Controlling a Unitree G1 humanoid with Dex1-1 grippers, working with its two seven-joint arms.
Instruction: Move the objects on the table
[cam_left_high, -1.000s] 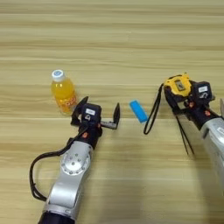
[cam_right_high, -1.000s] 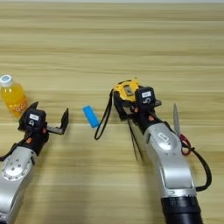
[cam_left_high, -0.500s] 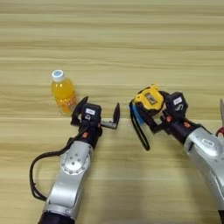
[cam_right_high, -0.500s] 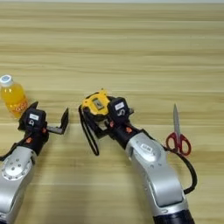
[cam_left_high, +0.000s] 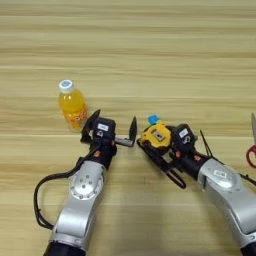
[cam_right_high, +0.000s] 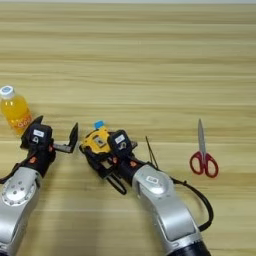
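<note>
My right gripper (cam_left_high: 159, 140) is shut on the yellow-and-black tape measure (cam_left_high: 155, 135), whose black strap (cam_left_high: 162, 167) trails toward me. Just behind the tape measure, a corner of the small blue block (cam_left_high: 153, 119) peeks out. My left gripper (cam_left_high: 113, 129) stands open right beside the tape measure, with nothing between its fingers. The orange-juice bottle (cam_left_high: 72, 105) with its white cap stands upright just behind and left of the left gripper. The red-handled scissors (cam_right_high: 203, 151) lie flat at the right, blades pointing away from me.
The wooden table (cam_left_high: 150, 55) stretches far behind the objects. A black cable (cam_left_high: 42, 197) loops out from my left arm, and another cable (cam_right_high: 200, 200) curves beside my right arm.
My right gripper has carried the tape measure leftward across the table, as far as the blue block, until it sits next to the left gripper. The left arm and bottle stayed put.
</note>
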